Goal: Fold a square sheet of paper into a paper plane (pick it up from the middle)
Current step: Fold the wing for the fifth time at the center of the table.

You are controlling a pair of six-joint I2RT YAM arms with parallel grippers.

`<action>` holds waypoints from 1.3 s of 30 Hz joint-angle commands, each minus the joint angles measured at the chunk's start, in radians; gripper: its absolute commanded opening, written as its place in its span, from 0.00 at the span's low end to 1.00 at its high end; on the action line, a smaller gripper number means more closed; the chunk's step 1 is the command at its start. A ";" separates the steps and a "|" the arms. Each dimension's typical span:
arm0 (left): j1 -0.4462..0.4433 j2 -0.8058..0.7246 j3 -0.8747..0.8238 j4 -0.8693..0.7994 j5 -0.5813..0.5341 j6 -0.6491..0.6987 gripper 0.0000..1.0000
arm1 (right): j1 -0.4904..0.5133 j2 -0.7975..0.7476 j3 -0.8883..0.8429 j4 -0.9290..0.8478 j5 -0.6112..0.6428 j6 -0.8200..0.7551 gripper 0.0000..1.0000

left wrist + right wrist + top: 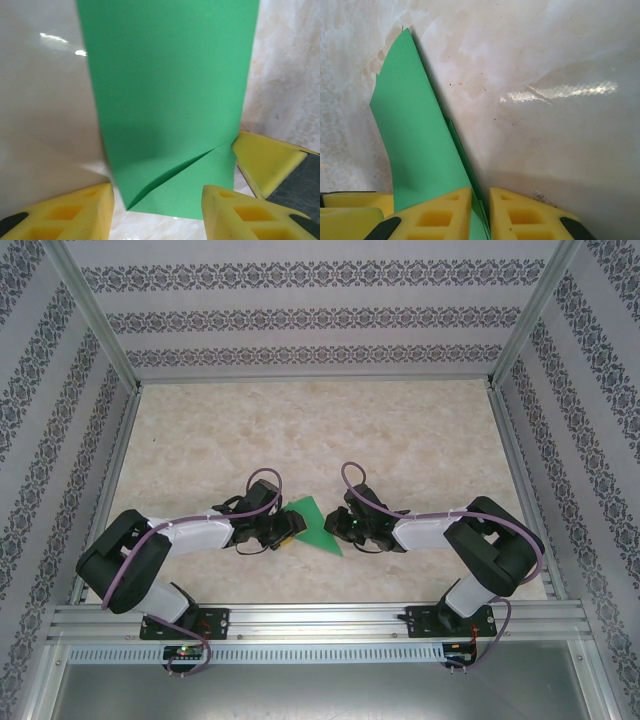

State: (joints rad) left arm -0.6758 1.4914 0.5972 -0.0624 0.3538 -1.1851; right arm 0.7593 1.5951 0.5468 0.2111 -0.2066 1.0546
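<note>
Paper sheet (pixel 312 525): green, partly folded, at near middle of table (pixel 400 440), one corner flap creased diagonally.
Left jaws: half open, one on each side of folded corner.
Right jaws: narrow, pinching sheet edge.

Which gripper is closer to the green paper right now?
Right. The right gripper is pinched on the green paper's edge; the left gripper straddles its folded end with jaws apart.

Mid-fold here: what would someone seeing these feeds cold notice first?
The bright green paper stands out at the middle of the pale table, one corner folded diagonally. The right pincer is shut on its edge; the left pincer straddles the folded end, yellow fingers apart.
</note>
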 commanded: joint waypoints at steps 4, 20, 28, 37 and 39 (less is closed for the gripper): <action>-0.020 0.012 0.016 0.085 0.015 -0.016 0.45 | 0.021 0.038 -0.019 -0.008 0.012 0.014 0.17; -0.019 0.045 0.051 0.078 -0.009 0.025 0.36 | 0.023 0.004 -0.021 -0.001 0.007 0.009 0.19; -0.016 0.084 0.121 0.014 -0.020 0.096 0.28 | 0.021 -0.029 -0.013 -0.066 0.031 -0.007 0.21; -0.003 0.118 0.165 -0.063 -0.022 0.140 0.15 | 0.007 -0.171 0.038 -0.293 0.133 -0.120 0.32; 0.003 0.125 0.168 -0.064 -0.017 0.146 0.15 | 0.006 -0.237 0.047 -0.360 0.178 -0.172 0.36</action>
State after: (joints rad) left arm -0.6811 1.6020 0.7437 -0.0834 0.3450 -1.0779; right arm 0.7658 1.4372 0.5545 -0.0265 -0.1181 0.9726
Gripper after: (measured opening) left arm 0.150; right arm 0.354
